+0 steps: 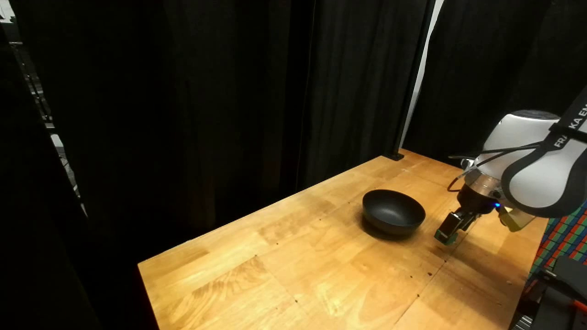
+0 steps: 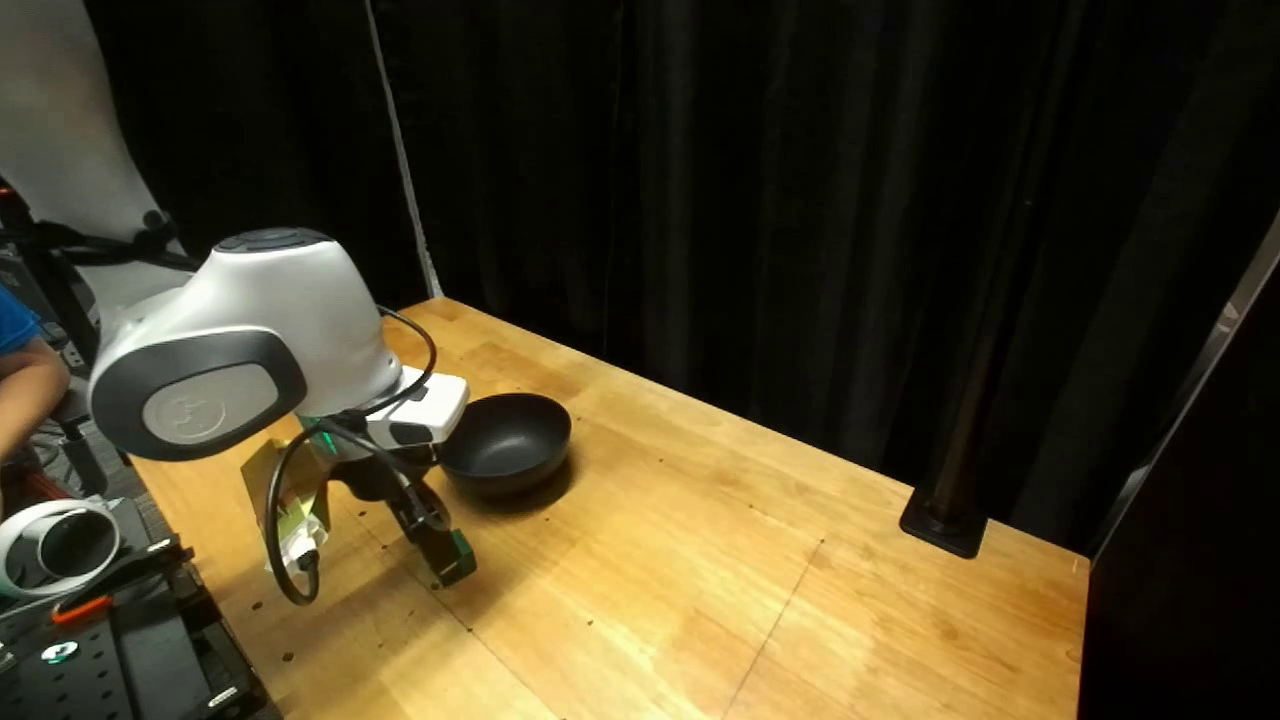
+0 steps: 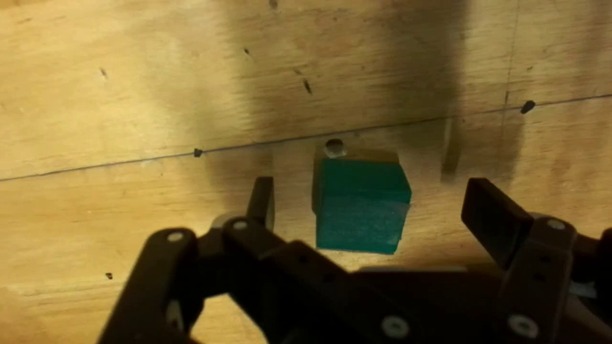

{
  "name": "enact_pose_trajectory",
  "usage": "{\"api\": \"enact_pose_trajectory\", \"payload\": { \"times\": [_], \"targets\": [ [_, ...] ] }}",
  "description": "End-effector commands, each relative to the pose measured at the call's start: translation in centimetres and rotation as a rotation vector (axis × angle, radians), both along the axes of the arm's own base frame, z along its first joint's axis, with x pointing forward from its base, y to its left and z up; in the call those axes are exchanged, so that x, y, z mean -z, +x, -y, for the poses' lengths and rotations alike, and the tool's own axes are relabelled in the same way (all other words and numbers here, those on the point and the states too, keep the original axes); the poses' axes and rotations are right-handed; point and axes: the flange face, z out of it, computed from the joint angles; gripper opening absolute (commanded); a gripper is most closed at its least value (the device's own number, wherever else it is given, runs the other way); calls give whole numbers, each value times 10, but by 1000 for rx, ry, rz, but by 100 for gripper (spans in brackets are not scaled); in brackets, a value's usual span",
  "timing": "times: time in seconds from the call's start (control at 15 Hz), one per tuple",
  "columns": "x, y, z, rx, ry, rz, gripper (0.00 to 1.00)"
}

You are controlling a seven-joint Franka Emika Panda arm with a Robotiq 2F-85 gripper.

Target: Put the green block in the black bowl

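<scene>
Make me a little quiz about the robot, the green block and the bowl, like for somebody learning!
1. Fill the gap: in the wrist view, the gripper is ____, with gaps on both sides of the green block.
2. Pick one: the black bowl stands on A) a shelf, B) a wooden table, C) a chair.
3. True or false: the green block is inside the black bowl.

Key: 1. open. 2. B. 3. False; it shows at the gripper, outside the black bowl.
</scene>
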Motion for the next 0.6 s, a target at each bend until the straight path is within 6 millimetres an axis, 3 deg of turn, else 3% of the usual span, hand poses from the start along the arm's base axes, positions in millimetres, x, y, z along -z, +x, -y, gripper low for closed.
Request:
{"api": "enact_pose_trajectory", "payload": {
  "times": [0.0,0.13,0.53],
  "targets": [
    [9,4,-1,16,-10,20,74],
    [11,4,-1,25,-11,27,70],
    [8,7,5,44,-36,60,22]
  ]
}}
